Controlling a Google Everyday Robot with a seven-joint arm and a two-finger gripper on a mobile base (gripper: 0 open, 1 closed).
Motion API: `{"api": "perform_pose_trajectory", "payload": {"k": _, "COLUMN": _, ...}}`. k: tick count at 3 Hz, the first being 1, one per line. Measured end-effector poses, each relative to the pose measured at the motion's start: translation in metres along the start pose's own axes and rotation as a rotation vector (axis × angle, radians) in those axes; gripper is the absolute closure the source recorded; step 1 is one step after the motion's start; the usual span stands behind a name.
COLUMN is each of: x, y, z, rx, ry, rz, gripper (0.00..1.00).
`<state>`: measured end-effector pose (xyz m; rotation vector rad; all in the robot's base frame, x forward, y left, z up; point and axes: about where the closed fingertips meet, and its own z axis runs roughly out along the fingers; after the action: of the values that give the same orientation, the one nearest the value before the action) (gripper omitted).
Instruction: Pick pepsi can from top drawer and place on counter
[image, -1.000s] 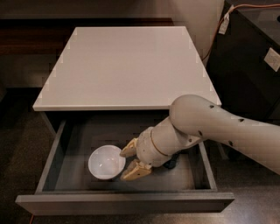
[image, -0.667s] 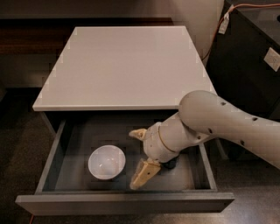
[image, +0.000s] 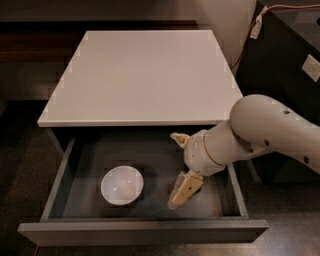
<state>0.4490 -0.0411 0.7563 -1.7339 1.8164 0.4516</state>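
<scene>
We saw the gripper (image: 180, 165) at 3 o'clock in the top drawer (image: 57, 180), fingers spread wide (wider vs. 1 s ago), shifted further from the bowl (image: 122, 185); pepsi can was hidden from us.

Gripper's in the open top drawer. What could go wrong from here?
1. The gripper is open inside the top drawer and no pepsi can shows; perhaps the wrist hides it, so a close could miss.
2. The white bowl lies just left of the lower finger; a sideways move could knock it.
3. The upper finger sits near the front edge of the counter; a straight lift could catch it.
</scene>
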Motion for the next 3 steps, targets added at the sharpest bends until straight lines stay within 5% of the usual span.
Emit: {"api": "perform_pose_trajectory", "payload": {"k": 3, "x": 0.073, "y": -0.029, "z": -0.036, "rx": 0.11, "ry": 0.043, "rz": 0.149, "gripper": 0.0}}
